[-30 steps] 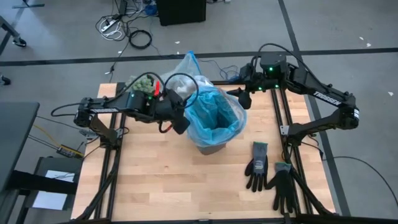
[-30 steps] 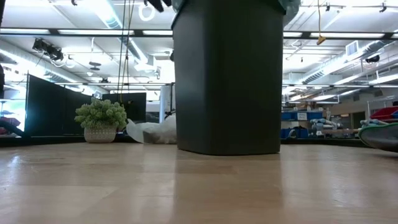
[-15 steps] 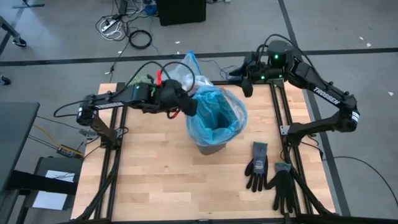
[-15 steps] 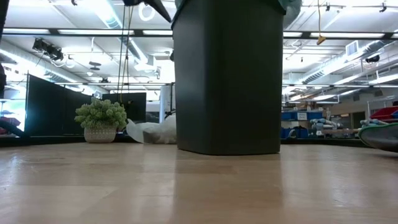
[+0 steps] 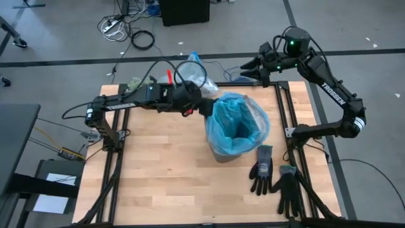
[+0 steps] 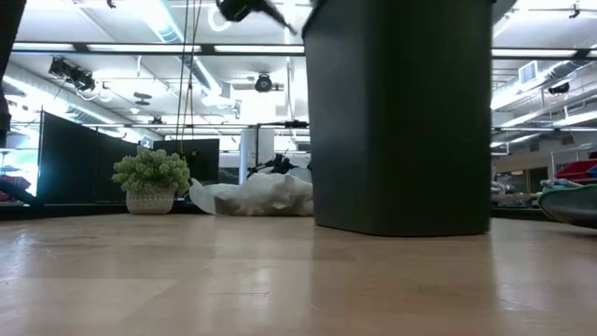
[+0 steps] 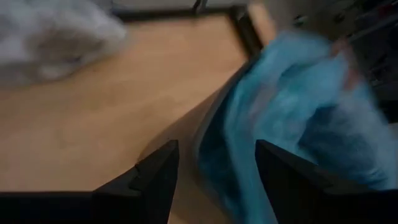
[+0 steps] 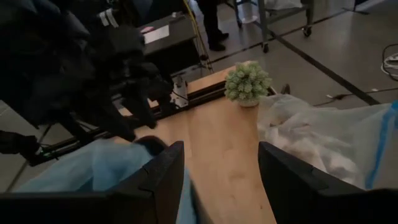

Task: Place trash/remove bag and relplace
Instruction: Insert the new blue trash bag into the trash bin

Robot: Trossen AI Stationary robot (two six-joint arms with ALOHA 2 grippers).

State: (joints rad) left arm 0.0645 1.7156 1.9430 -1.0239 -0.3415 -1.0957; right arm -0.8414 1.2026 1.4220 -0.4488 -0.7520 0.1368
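A black bin (image 5: 220, 154) (image 6: 401, 121) stands right of the table's middle, lined with a light-blue plastic bag (image 5: 237, 120) (image 7: 292, 93). My left gripper (image 5: 207, 109) (image 7: 214, 149) is open at the bin's far-left rim, with the blue plastic between its fingers. The grey-white bag (image 5: 195, 75) (image 8: 311, 134) (image 6: 256, 196) lies crumpled on the table behind the bin. The trash is hidden. My right gripper (image 5: 248, 66) (image 8: 221, 149) is open and hovers high over the far right corner, holding nothing. My left gripper comes slanting down from the table's left, with one finger on each side of the blue-lined far-left rim (image 7: 208, 140) of the bin. The wrist view is blurred and the gripper covers the spot from above. I cannot tell whether a finger touches the plastic or the rim.
A small green plant in a white pot (image 5: 135, 83) (image 8: 247, 84) (image 6: 151, 182) stands at the far left. Two black gloves (image 5: 262, 168) (image 5: 290, 190) lie near the right edge, in front of the bin. Bare wood (image 5: 164, 177) spreads over the near left.
My left gripper has gone toward the table's right edge and rolled. The bin and its blue bag have slid the same way, still upright. My right gripper has swung away from the bin toward the far right corner and risen slightly.
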